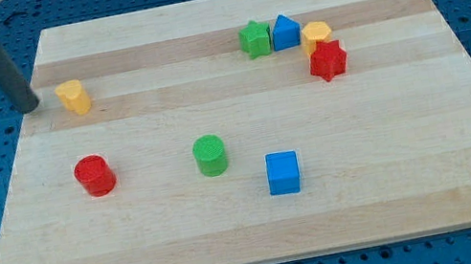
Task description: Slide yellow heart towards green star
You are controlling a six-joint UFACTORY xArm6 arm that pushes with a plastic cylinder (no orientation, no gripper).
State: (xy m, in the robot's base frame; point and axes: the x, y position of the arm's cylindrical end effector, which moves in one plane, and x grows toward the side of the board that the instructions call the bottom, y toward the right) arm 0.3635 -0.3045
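Note:
The yellow heart (73,96) lies near the board's upper left. The green star (253,38) lies at the upper middle right, far to the right of the heart. My tip (32,107) rests at the board's left edge, a short way left of the yellow heart and not touching it. The dark rod rises from it toward the view's top left.
A blue block (285,32) touches the green star's right side, with a yellow block (317,35) and a red star (328,60) beside it. A red cylinder (94,174), a green cylinder (210,154) and a blue cube (283,172) lie lower on the wooden board (390,124).

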